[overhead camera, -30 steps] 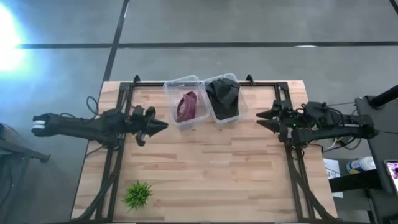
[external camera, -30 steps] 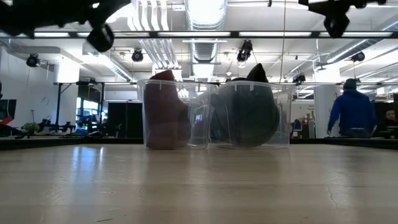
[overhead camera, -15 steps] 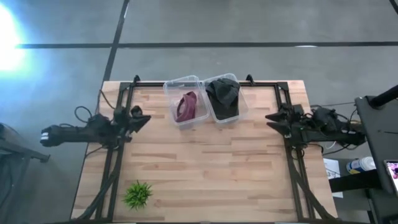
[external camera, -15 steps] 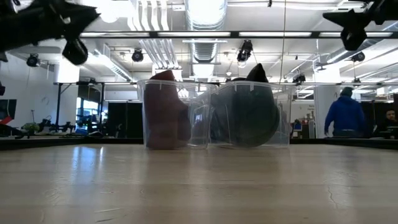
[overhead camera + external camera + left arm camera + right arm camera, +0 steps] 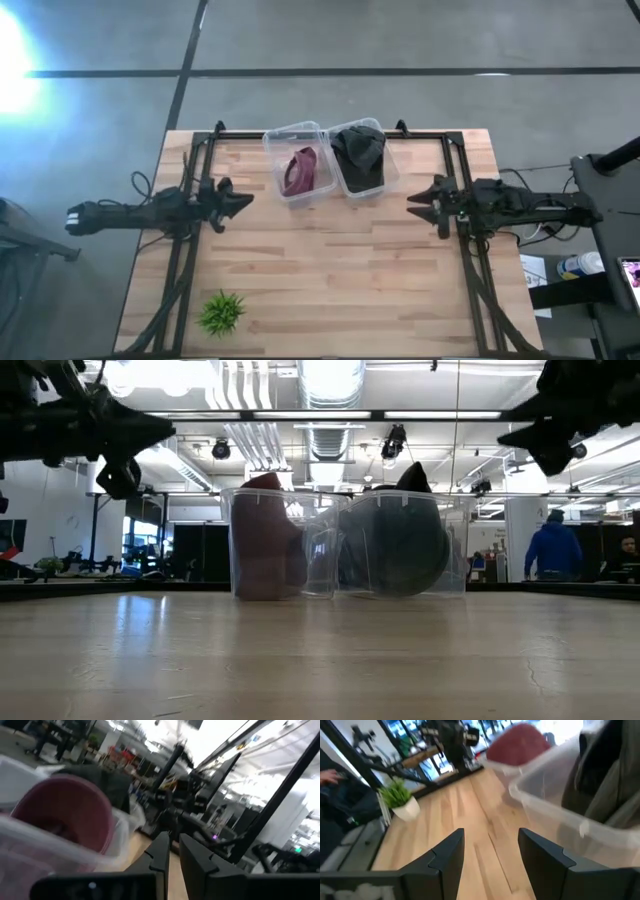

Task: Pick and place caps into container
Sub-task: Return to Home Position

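Two clear tubs stand side by side at the table's far middle. The left tub (image 5: 272,142) holds the maroon cap (image 5: 300,172), standing on edge (image 5: 265,540). Dark cap fabric (image 5: 358,150) fills the right tub (image 5: 391,176) and pokes above its rim (image 5: 410,478); one dark cap or two, I cannot tell. My left gripper (image 5: 248,199) hovers shut to the left of the tubs, fingers nearly together (image 5: 173,854). My right gripper (image 5: 412,203) hovers open to the right of them (image 5: 490,845). Both point inward and hold nothing.
A small green plant (image 5: 221,312) in a white pot (image 5: 405,809) stands near the table's near left corner. Bare wood (image 5: 330,270) lies between the tubs and the near edge. A person in blue (image 5: 548,550) stands far behind the table.
Both grippers have come down from high above the table to a lower height. The left one has drawn back toward the table's left edge. The right one pulled back toward the right edge, then came forward again. The caps and tubs have stayed put.
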Available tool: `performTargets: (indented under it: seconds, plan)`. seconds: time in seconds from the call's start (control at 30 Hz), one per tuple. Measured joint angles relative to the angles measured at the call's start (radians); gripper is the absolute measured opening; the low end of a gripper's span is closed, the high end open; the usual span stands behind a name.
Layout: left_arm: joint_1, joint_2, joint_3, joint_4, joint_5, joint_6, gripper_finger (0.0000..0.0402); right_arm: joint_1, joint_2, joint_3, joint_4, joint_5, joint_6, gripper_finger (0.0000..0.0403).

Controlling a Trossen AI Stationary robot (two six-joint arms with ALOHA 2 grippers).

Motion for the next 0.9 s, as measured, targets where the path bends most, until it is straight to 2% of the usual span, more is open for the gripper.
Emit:
performTargets:
  seconds: [0.17,0.33,0.4,0.67,0.73,0.9]
  plan:
    - [0.001,-0.065,0.0,-0.117,0.0,0.0,0.0037,0.0,0.045,-0.04,0.0,0.0,0.0,0.0183]
    - [0.001,-0.201,-0.001,-0.251,0.0,0.009,0.0037,0.0,0.075,-0.08,0.0,0.0,0.0,0.0183]
    - [0.003,-0.206,-0.001,-0.284,0.005,0.079,0.0037,0.0,0.081,-0.1,0.0,0.0,0.0,0.0183]
    - [0.005,-0.205,-0.002,-0.294,-0.051,0.553,0.0037,-0.001,0.089,-0.181,-0.001,0.0,0.001,0.0183]
    - [0.011,-0.205,-0.002,-0.294,-0.057,0.582,0.0037,0.0,0.088,-0.199,-0.001,0.0,0.001,0.0183]
    - [0.028,-0.205,-0.002,-0.293,-0.087,0.522,0.0037,0.0,0.088,-0.242,0.0,0.0,0.001,0.0183]
